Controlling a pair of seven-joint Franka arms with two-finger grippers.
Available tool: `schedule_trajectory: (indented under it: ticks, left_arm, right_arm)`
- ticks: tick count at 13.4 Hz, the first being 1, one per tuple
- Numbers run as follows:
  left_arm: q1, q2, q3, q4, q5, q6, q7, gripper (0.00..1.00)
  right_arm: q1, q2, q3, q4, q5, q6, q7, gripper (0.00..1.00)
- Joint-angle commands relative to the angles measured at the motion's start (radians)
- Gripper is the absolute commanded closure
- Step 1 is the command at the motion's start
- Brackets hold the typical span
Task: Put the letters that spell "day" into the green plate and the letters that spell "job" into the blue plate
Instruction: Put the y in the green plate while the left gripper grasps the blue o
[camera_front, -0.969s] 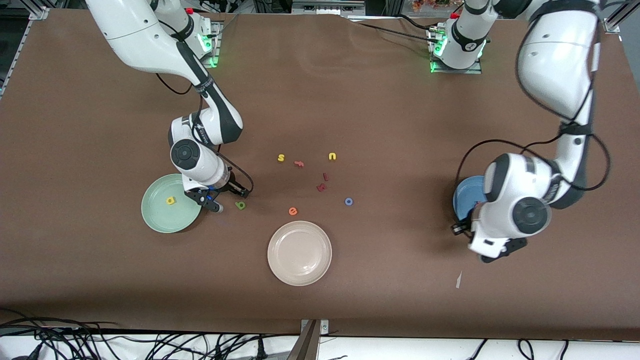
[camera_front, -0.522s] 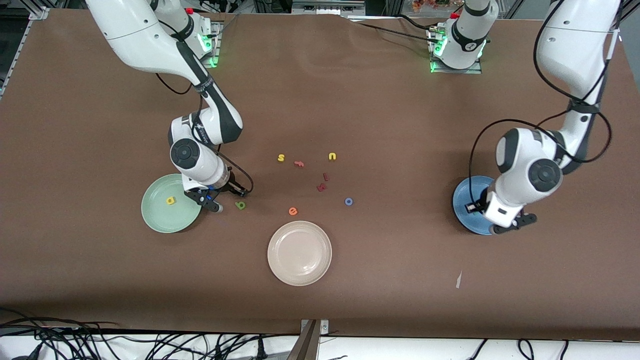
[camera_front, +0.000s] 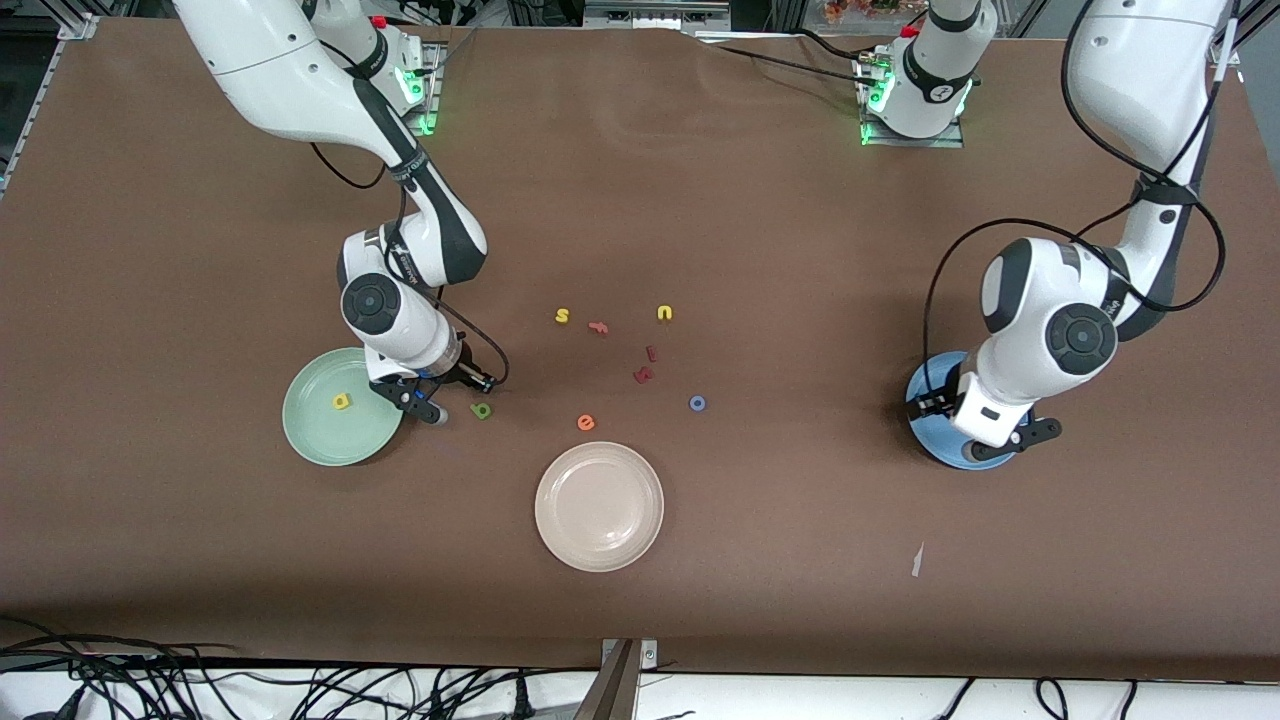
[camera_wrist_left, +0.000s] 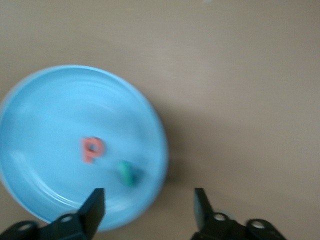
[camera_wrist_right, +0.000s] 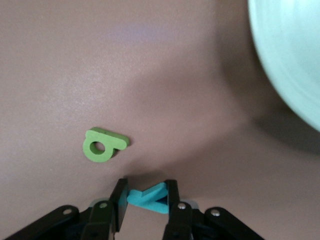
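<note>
Two letters lie in the blue plate and one in the green, with a fourth gripped.

Going by the front view from its left: the green plate (camera_front: 341, 406), toward the right arm's end of the table, carries the yellow "a" (camera_front: 342, 401); the right gripper (camera_front: 431, 398), low over the table just beside that plate's rim, is clamped on the teal "y" (camera_wrist_right: 149, 197); the olive-green "d" (camera_front: 482, 410) and the blue "o" (camera_front: 698, 403) lie loose mid-table. The blue plate (camera_front: 935, 420), toward the left arm's end, sits under the left gripper (camera_wrist_left: 149, 204), whose jaws stand wide and empty. Only the left wrist view shows the pink-red "b" (camera_wrist_left: 92, 148) and the teal "j" (camera_wrist_left: 126, 173) inside it. By my reckoning "y", "d" and "o" remain.
</note>
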Motion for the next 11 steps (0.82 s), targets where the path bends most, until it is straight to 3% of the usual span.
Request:
schedule_trajectory:
  ticks: [1, 6, 11]
  left_arm:
    - [-0.149, 0.071, 0.013, 0.104, -0.059, -0.019, -0.158, 0.0]
    - [-0.335, 0.236, 0.013, 0.298, -0.059, -0.019, -0.406, 0.0]
    - [-0.406, 0.374, 0.014, 0.439, -0.059, -0.014, -0.481, 0.0]
  right_arm:
    - [0.006, -0.002, 0.0, -0.017, 0.004, 0.01, 0.003, 0.72]
    - [0.005, -0.036, -0.011, 0.001, -0.005, -0.063, -0.04, 0.72]
    - [-0.001, -0.091, -0.121, 0.081, -0.003, -0.294, -0.26, 0.72]
